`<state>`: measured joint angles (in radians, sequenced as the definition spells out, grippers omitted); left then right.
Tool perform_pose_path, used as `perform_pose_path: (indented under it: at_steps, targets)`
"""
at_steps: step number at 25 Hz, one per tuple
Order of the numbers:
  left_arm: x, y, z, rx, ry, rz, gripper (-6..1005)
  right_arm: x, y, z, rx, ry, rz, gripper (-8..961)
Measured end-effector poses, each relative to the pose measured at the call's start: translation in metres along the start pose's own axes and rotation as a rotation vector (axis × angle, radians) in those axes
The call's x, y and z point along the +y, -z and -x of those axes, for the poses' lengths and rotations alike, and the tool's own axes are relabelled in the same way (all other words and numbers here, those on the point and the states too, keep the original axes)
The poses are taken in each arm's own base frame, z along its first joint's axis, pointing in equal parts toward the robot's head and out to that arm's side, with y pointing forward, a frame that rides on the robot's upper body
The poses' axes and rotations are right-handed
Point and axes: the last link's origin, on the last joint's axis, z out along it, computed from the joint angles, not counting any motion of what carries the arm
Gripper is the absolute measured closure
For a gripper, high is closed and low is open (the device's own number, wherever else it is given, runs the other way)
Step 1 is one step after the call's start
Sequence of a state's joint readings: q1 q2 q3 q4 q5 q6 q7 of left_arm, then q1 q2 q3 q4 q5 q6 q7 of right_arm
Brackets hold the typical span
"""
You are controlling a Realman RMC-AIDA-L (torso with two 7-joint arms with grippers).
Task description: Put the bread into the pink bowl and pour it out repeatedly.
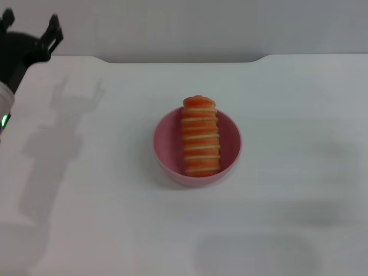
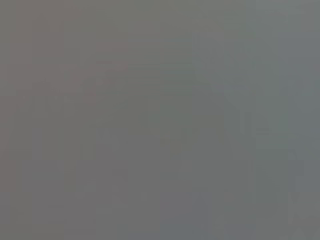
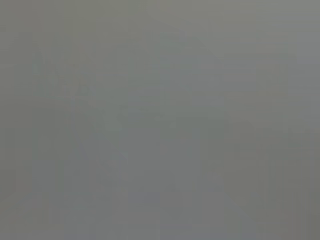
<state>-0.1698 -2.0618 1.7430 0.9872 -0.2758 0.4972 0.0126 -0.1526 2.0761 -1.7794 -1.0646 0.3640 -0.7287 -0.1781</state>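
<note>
— Where's the bread?

— The bread [image 1: 200, 137] lies in the pink bowl [image 1: 168, 144], near the middle of the white surface [image 1: 287, 115]. Its far end sticks up over the far rim; its near end sits low against the near wall.

— So what's your step?

— Pouring, I judge. I'd take the bowl by a bare stretch of rim to one side of the bread, lift it, then tip slowly toward open surface so the bread slides out lengthwise instead of jamming across.

— And your hands?

— My left hand [image 1: 31, 31] is up at the far left corner, well apart from the bowl, fingers spread and holding nothing. My right hand isn't visible; both wrist cameras show only grey.

— Anything in the way?

— Nothing else sits near the bowl. The glossy rim could slip, and the bread covers much of its opening.
</note>
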Motion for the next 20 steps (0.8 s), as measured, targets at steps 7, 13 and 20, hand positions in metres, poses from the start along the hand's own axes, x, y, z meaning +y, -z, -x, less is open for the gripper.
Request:
perform_pose_path:
  at_steps: [7,13,20]
  targets:
    - [-0.008,0.014,0.044,-0.017,0.025,-0.022,137,0.006,0.013,-0.027,-0.019,-0.036,-0.016,252]
    - [-0.012,0.024,0.050,0.021,0.037,-0.032,137,0.004,0.019,-0.032,-0.024,-0.070,-0.055,252]
    - [-0.008,0.026,0.055,-0.001,0.030,-0.016,137,0.002,0.021,-0.039,0.005,-0.066,-0.058,253]
